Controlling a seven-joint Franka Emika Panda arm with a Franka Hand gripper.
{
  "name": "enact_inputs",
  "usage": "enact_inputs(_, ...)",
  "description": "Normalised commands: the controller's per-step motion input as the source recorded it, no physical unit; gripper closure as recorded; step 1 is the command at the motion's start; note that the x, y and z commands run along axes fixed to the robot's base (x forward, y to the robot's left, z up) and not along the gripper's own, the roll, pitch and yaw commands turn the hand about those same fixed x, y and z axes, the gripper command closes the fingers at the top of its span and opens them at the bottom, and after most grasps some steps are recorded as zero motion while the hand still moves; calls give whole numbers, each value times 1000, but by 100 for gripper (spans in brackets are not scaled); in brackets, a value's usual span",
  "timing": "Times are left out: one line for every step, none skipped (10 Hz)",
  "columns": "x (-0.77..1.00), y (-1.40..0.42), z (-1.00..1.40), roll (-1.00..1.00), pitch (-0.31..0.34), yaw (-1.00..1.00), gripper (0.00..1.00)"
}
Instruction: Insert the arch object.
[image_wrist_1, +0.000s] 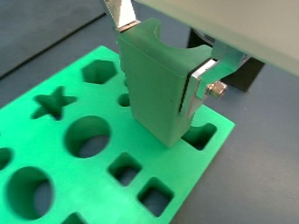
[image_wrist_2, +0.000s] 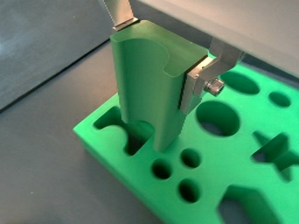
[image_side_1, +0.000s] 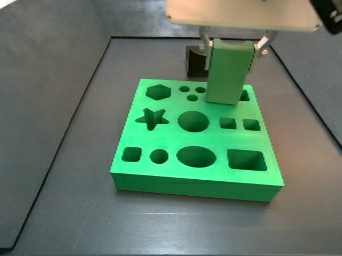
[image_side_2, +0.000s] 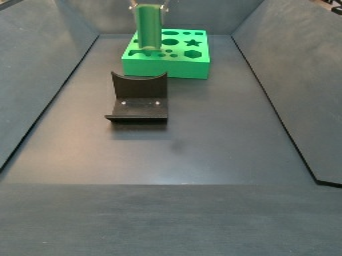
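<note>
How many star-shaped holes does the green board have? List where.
1: the star hole near the board's left edge in a side view. The tool, gripping a green slab at the far edge, may hide others.

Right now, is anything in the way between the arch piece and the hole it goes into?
Nothing visible. The hand grips the green arch piece upright, its lower end already at the arch-shaped hole near the edge of the green board. The fixture stands on the floor beside the board, clear of it.
</note>
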Motion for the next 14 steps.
enact_inputs(337, 311, -191, 97, 0, 23, 100)
enact_inputs(383, 283, -200, 100, 0, 203, 100)
enact_inputs(326, 206, -283, 54, 0, 203, 100)
enact_inputs(229, 0, -354, 89, -13, 200, 100)
enact_inputs(180, -103, -437, 114, -29, 174, 100)
enact_inputs(23, -286, -417, 124, -29, 71, 100)
enact_inputs(0, -334, -306, 43, -6, 20, 100)
enact_inputs(0, -80, -543, 43, -67, 74, 100)
enact_inputs(0, 34, -720, 269, -90, 160, 100)
enact_inputs(0, 46, -723, 267, -84, 163, 100)
enact_inputs(0, 3, -666, 113, 0, 0, 100)
enact_inputs(0, 0, -720, 46, 0, -37, 100)
enact_inputs(20, 0, -940, -51, 0, -174, 100)
enact_inputs(34, 0, -914, -107, 0, -231, 100)
